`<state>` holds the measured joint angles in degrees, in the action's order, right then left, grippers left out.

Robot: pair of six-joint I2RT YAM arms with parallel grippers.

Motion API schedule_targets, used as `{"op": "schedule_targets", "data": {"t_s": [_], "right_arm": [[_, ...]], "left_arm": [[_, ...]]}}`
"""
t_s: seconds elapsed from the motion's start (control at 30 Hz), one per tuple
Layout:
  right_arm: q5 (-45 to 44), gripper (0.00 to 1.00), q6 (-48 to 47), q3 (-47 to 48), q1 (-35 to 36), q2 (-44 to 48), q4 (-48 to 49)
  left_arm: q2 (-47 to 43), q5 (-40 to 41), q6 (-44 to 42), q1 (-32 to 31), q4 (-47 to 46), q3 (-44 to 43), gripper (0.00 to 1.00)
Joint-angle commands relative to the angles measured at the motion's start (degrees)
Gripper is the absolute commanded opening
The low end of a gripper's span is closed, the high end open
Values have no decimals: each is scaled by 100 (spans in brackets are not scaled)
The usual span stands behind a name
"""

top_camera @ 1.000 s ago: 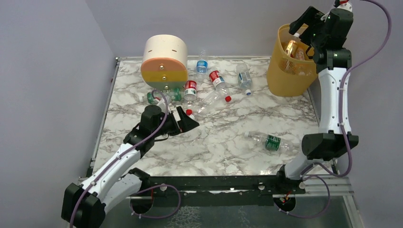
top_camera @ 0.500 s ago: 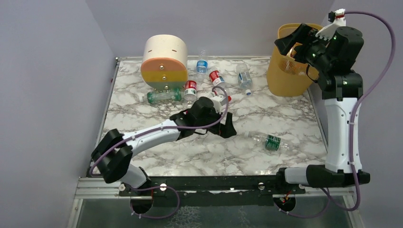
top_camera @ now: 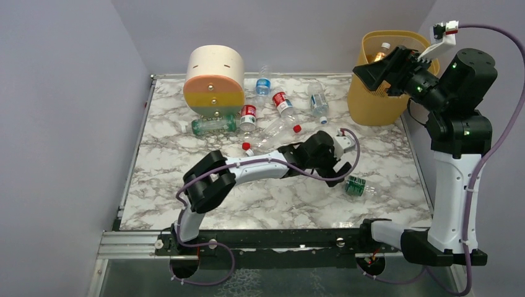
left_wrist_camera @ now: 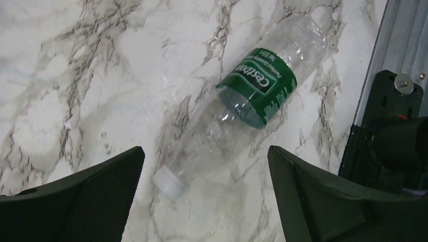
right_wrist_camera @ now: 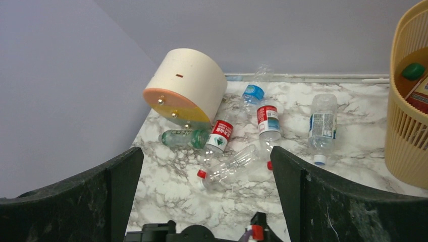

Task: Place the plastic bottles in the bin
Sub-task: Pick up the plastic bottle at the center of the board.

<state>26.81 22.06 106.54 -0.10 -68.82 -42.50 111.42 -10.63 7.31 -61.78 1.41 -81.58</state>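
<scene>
Left fingers (left_wrist_camera: 75,201) spread wide, holding nothing, above a green-label bottle (left_wrist_camera: 242,106) lying on the table (left_wrist_camera: 75,75).
Its long axis runs diagonally in the wrist view, white cap (left_wrist_camera: 169,181) down-left, base up-right; from above, the left arm (top_camera: 260,164) hides its neck. Right fingers (right_wrist_camera: 348,201) gape empty beside the bin (top_camera: 371,102), which the right wrist view cuts off.

I've swung the left arm (top_camera: 260,166) from the desk's (top_camera: 186,204) left side across to the right front; the left tool (left_wrist_camera: 204,151) now hangs over the green-labelled bottle (left_wrist_camera: 258,85). The right tool (top_camera: 373,71) has backed away from above the bin (top_camera: 366,102) and now faces left across the desk.
</scene>
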Motion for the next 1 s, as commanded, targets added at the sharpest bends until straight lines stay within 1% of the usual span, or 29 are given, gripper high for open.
{"op": "schedule_targets", "data": {"t_s": [0.0, 0.23, 0.43, 0.87, 0.97], "right_arm": [[458, 99, -33, -9, -17, 158, -216], [596, 99, -43, -192, -19, 286, -234], [739, 99, 35, -539, -21, 442, -47], [883, 100, 48, -907, -17, 463, 154], [922, 100, 59, -972, -17, 456, 188]], "left_arm": [[560, 102, -965, -222, -69, -717, 99], [1286, -79, -1535, -369, 25, -1430, 99], [1697, -188, -1718, -399, 204, -1742, 99], [1774, 15, -1687, -535, 199, -1419, 99], [1704, 43, -1625, -544, 150, -1285, 95]]}}
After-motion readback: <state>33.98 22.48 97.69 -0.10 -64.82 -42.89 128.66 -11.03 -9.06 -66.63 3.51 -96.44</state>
